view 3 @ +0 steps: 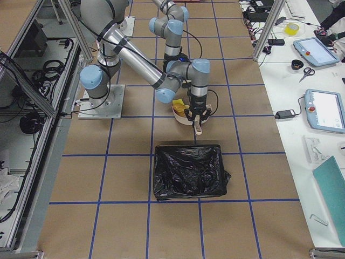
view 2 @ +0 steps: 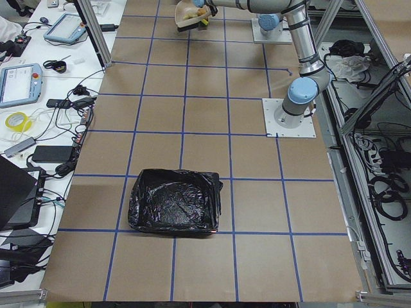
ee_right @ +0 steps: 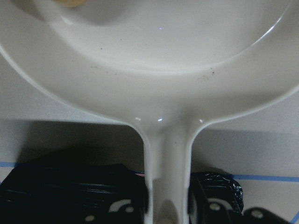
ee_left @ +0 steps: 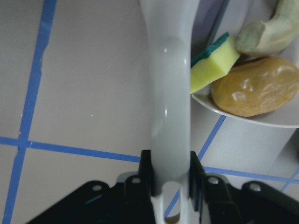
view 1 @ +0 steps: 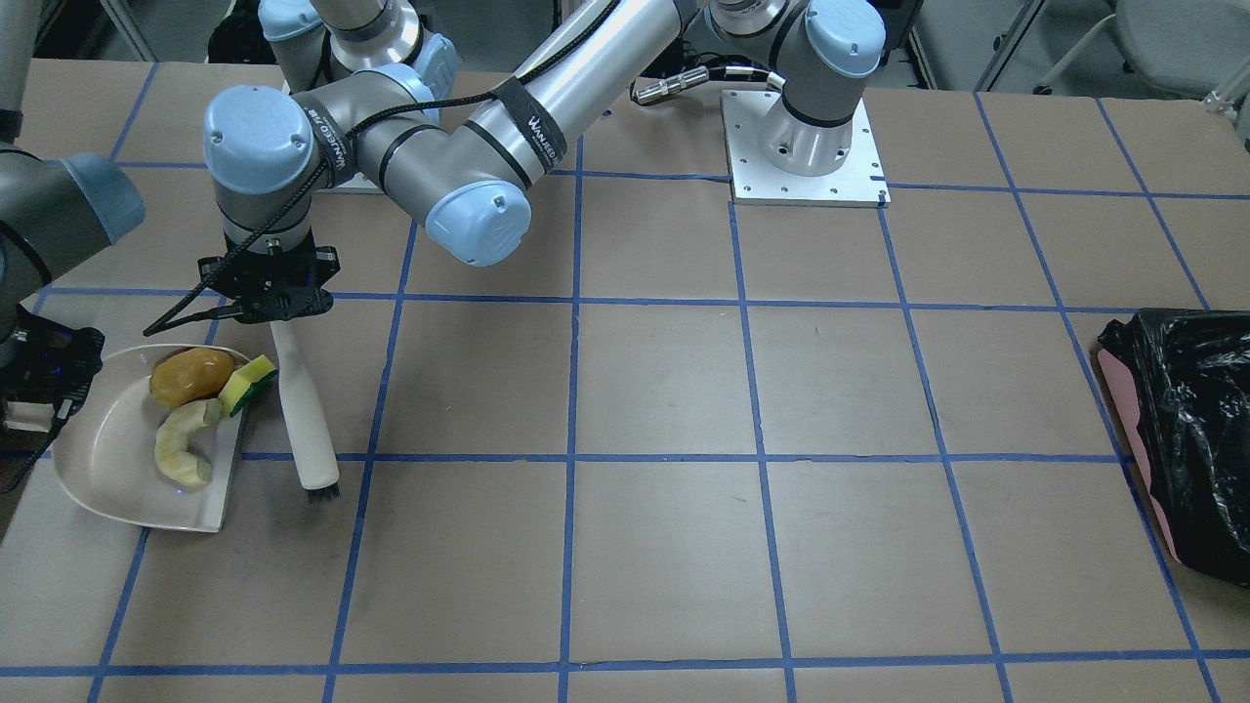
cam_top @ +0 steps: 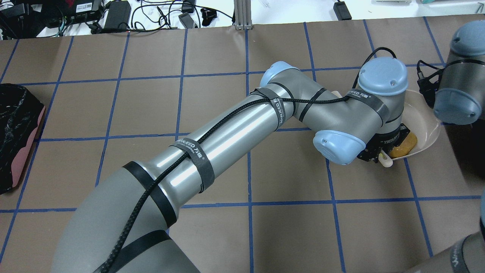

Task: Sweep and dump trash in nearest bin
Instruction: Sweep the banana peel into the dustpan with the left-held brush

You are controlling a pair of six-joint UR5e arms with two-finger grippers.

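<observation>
The white dustpan (view 1: 107,459) lies on the table at my right end. The orange-brown lump (view 1: 190,376) and the cream curved piece (view 1: 186,444) lie in it. The yellow-and-green sponge wedge (view 1: 246,384) sits at its open lip, against the brush. My left gripper (view 1: 269,293) is shut on the handle of the white brush (view 1: 303,410), whose bristles are above the table beside the pan. The left wrist view shows the brush (ee_left: 170,93), sponge (ee_left: 212,65), lump (ee_left: 257,88) and cream piece (ee_left: 271,35). My right gripper (ee_right: 168,196) is shut on the handle of the dustpan (ee_right: 149,70).
A black-bagged bin (view 3: 188,172) stands close to the dustpan at my right end. Another black-bagged bin (view 1: 1182,439) stands at the far left end, also in the overhead view (cam_top: 15,136). My left arm (cam_top: 227,129) stretches across the table.
</observation>
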